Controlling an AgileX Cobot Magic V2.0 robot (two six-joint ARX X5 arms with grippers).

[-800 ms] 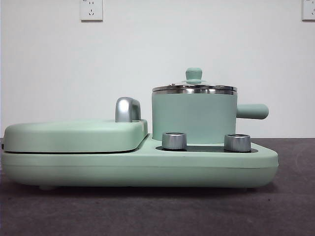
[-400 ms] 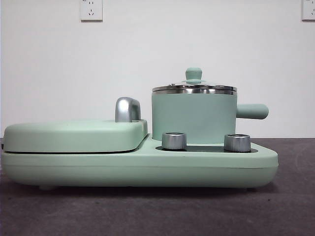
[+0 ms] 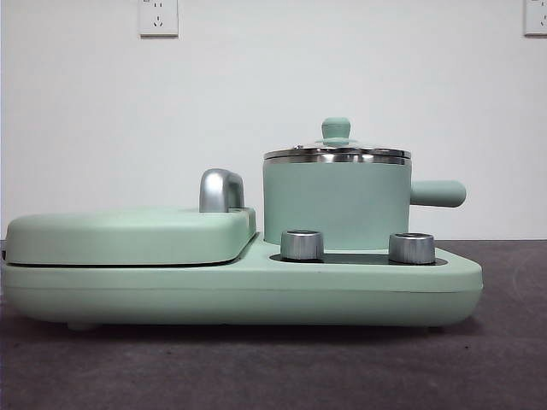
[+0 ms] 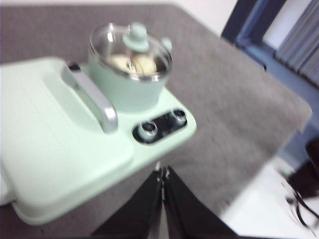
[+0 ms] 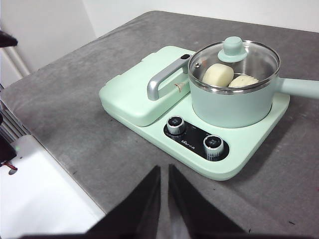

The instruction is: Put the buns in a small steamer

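The small steamer (image 3: 333, 201) stands on the right half of the mint-green cooker base, its glass lid with a green knob (image 3: 336, 128) on top. In the right wrist view the steamer (image 5: 234, 99) holds both buns under the lid: the smooth one (image 5: 218, 74) and the ridged one (image 5: 243, 80). They show as a pale blur in the left wrist view (image 4: 132, 62). My left gripper (image 4: 162, 172) is shut and empty, well back from the cooker. My right gripper (image 5: 164, 168) is shut and empty, also back from it. Neither arm shows in the front view.
The flat griddle lid (image 3: 128, 235) with a chrome handle (image 3: 220, 190) covers the cooker's left half. Two steel knobs (image 3: 302, 244) (image 3: 412, 248) sit on the base front. The steamer's side handle (image 3: 438, 193) sticks out right. The grey table's edge (image 5: 65, 169) is near.
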